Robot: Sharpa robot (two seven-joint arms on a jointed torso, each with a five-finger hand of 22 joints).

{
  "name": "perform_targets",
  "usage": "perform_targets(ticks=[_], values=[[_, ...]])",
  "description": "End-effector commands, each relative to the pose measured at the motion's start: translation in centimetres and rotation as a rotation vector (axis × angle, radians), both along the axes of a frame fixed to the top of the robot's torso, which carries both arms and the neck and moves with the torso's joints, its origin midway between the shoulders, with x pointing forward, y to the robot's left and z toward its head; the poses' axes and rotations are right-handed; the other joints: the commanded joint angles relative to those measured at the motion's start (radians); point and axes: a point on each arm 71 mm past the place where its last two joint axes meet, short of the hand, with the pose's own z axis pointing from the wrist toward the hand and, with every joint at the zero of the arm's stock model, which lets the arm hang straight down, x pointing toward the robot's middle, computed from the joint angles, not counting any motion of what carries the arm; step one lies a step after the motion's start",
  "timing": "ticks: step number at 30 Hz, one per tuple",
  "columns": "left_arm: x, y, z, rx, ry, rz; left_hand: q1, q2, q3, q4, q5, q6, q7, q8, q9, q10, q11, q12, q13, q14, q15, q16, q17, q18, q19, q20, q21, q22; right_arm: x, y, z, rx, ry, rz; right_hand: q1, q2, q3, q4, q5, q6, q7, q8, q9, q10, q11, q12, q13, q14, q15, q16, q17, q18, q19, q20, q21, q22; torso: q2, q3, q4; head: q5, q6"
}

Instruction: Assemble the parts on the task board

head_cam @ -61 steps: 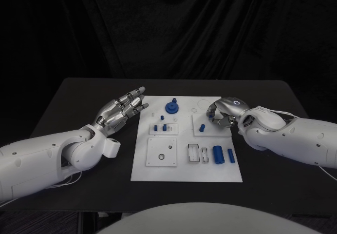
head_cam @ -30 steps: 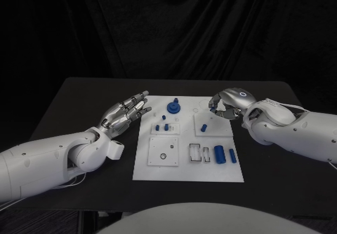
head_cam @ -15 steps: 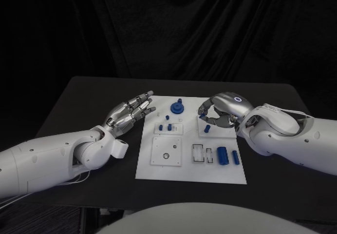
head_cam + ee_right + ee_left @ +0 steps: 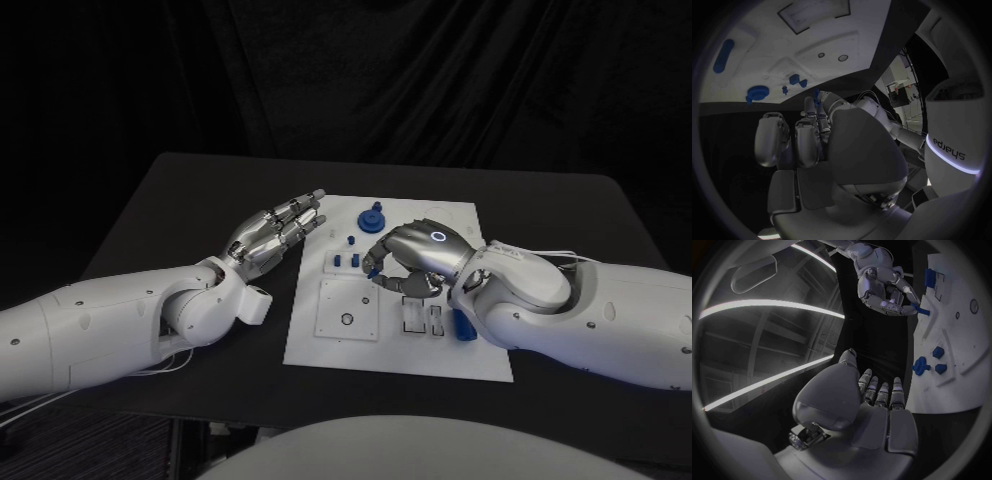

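The right hand [image 4: 408, 262] carried a small blue peg [image 4: 920, 311] pinched in its fingers above the white board's [image 4: 447, 222] middle, probably toward a socket needing careful alignment; the left hand [image 4: 278, 232] hovered empty, fingers spread, beside the board's left edge.

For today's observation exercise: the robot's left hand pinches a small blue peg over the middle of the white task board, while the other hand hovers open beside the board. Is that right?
Not quite: the hands are swapped. The right hand holds the small blue peg over the task board; the left hand hovers open beside the board's edge. The head view shows both, and the left wrist view shows the peg at the right hand's fingertips.
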Motion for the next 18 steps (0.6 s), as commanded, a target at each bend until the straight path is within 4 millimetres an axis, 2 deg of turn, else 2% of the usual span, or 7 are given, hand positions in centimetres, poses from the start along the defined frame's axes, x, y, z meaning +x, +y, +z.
perform_targets(ticks=[1,2,8,15,18], values=[[0.0,0.1,0.6,-0.05,-0.083,0.036,0.005,-0.002,-0.006,0.007,0.0,-0.016,-0.004,-0.004,-0.003,-0.002,-0.009,-0.007,-0.001,0.0,-0.01,-0.007,-0.001,-0.025,-0.007,-0.015,-0.008,-0.036,-0.1,0.5,-1.0,-0.07,-0.003,0.011,0.008,-0.001,-0.003,-0.006,-0.003,-0.001,0.005,-0.007,-0.002,0.008,-0.002,-0.005,0.0,0.021,-0.004,0.003,0.001,-0.017,0.008,-0.001,0.006,0.183,0.001,-0.001,0.001,0.016,0.0],[0.0,0.1,0.6,-0.049,-0.082,0.038,0.004,-0.002,-0.006,0.008,0.0,-0.012,-0.003,-0.003,-0.003,-0.003,-0.01,-0.009,-0.001,0.0,-0.01,-0.007,-0.001,-0.026,-0.008,-0.016,-0.008,-0.037,-0.2,0.9,-1.5,-0.081,0.007,0.016,0.009,-0.002,-0.003,-0.007,-0.003,-0.001,0.005,-0.008,-0.002,0.008,-0.002,-0.006,0.0,0.02,-0.004,0.002,-0.001,-0.017,0.008,-0.001,0.005,0.183,0.001,-0.0015,0.0018,0.021,0.0],[-0.1,0.1,0.4,-0.048,-0.076,0.036,0.004,-0.002,-0.006,0.009,0.0,-0.009,-0.003,-0.002,-0.002,-0.005,-0.01,-0.011,-0.002,0.0,-0.006,-0.007,-0.001,-0.029,-0.011,-0.014,-0.009,-0.047,-0.5,1.4,-2.5,-0.107,0.019,0.026,0.01,-0.003,-0.002,-0.008,-0.007,-0.001,0.006,-0.01,-0.003,0.009,-0.002,-0.009,-0.002,0.02,-0.004,0.001,-0.002,-0.016,0.007,-0.001,0.002,0.182,0.0,-0.0034,0.0031,0.026,0.0],[-0.2,0.1,0.1,-0.046,-0.064,0.032,0.006,-0.001,-0.005,0.009,0.002,-0.01,0.0,-0.002,-0.002,-0.007,-0.005,-0.013,-0.002,0.0,0.005,-0.007,-0.001,-0.031,-0.01,-0.004,-0.008,-0.046,-0.5,1.5,-3.2,-0.134,0.028,0.026,0.009,-0.004,-0.003,-0.008,-0.011,0.0,0.006,-0.012,-0.004,0.011,-0.001,-0.011,-0.003,0.019,-0.003,-0.001,-0.004,-0.016,0.006,0.0,0.001,0.182,-0.002,-0.0023,-0.0045,0.037,0.0],[-0.2,0.2,0.0,-0.045,-0.059,0.031,0.007,0.0,-0.005,0.009,0.002,-0.009,0.002,-0.002,-0.002,-0.008,-0.003,-0.014,-0.002,0.0,0.008,-0.007,-0.001,-0.03,-0.01,0.0,-0.008,-0.046,-0.5,1.5,-3.3,-0.139,0.03,0.025,0.009,-0.004,-0.003,-0.008,-0.013,0.0,0.006,-0.013,-0.004,0.012,-0.001,-0.011,-0.004,0.019,-0.003,-0.001,-0.005,-0.016,0.005,0.0,-0.002,0.181,-0.002,-0.0018,-0.0037,0.038,0.0]])
